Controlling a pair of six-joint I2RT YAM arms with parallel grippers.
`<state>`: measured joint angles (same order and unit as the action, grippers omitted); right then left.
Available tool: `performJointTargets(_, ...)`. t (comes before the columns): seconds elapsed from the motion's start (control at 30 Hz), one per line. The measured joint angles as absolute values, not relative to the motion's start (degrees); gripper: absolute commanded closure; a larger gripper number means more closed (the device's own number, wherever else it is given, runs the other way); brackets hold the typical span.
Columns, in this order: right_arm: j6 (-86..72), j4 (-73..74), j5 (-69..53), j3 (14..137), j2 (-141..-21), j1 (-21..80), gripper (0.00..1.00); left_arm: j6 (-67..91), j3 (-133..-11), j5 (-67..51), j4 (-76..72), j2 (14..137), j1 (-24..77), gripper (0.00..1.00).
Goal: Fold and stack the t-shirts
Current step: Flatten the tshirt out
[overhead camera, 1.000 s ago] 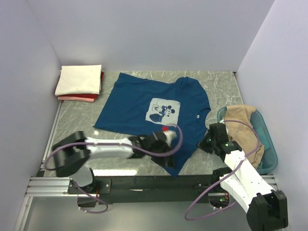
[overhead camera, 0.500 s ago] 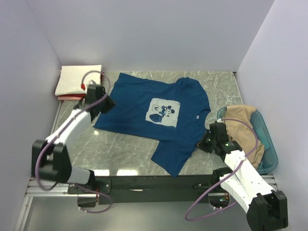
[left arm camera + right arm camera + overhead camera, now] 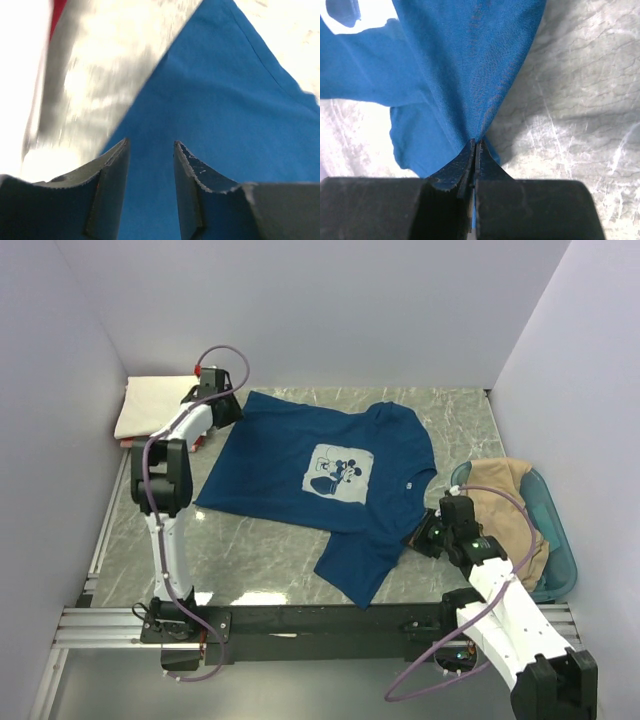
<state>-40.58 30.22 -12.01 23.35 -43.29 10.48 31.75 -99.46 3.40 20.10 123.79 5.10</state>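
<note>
The dark blue t-shirt (image 3: 300,455) with the pale square cartoon print (image 3: 338,471) lies spread flat on the marble table. My left gripper (image 3: 222,410) is open over its back-left corner; in the left wrist view the gripper (image 3: 150,145) has blue cloth (image 3: 225,100) between its spread fingers, not pinched. My right gripper (image 3: 425,537) is shut on the shirt's front-right edge; the right wrist view shows the gripper (image 3: 476,142) pinching a fold of the blue cloth (image 3: 470,60). A folded cream t-shirt (image 3: 150,405) lies on a red one (image 3: 197,442) at the back left.
A tan t-shirt (image 3: 505,490) is bunched in the teal tub (image 3: 562,540) at the right edge, just beyond my right arm. White walls close in the table on the left, back and right. The black rail (image 3: 300,620) runs along the front.
My left arm has swung from the shirt's front hem across the left side to its back-left corner, beside the folded stack. The right gripper stays shut on the shirt's edge.
</note>
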Motion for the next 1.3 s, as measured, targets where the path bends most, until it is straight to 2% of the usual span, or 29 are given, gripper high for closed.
performJointTargets(0.17,-40.7,33.2,-13.4,23.4,-39.4,10.3,1.0,26.1,-108.1,2.3,20.1,132.9,4.6,0.51)
performJointTargets(0.47,-41.1,40.6,-12.9,26.1,-36.9,10.0,1.0,22.5,-113.8,-4.6,18.4,138.8,2.7,0.5)
performJointTargets(0.83,-41.5,41.8,-13.0,26.3,-38.5,9.5,1.0,20.7,-121.6,-14.2,17.7,144.1,2.4,0.53)
performJointTargets(0.93,-41.5,41.8,-13.0,26.3,-38.8,9.5,1.0,20.7,-123.7,-15.4,17.9,145.6,2.5,0.6)
performJointTargets(1.07,-41.5,41.8,-13.1,26.3,-38.9,9.3,1.0,20.9,-124.1,-16.4,18.3,146.2,2.4,0.79)
performJointTargets(1.17,-41.5,41.8,-13.2,26.3,-39.1,9.1,1.0,20.9,-124.1,-16.9,18.3,146.2,2.4,0.9)
performJointTargets(1.3,-41.4,41.8,-13.2,26.3,-39.3,9.0,1.0,21.2,-124.2,-16.9,18.2,146.2,2.4,0.94)
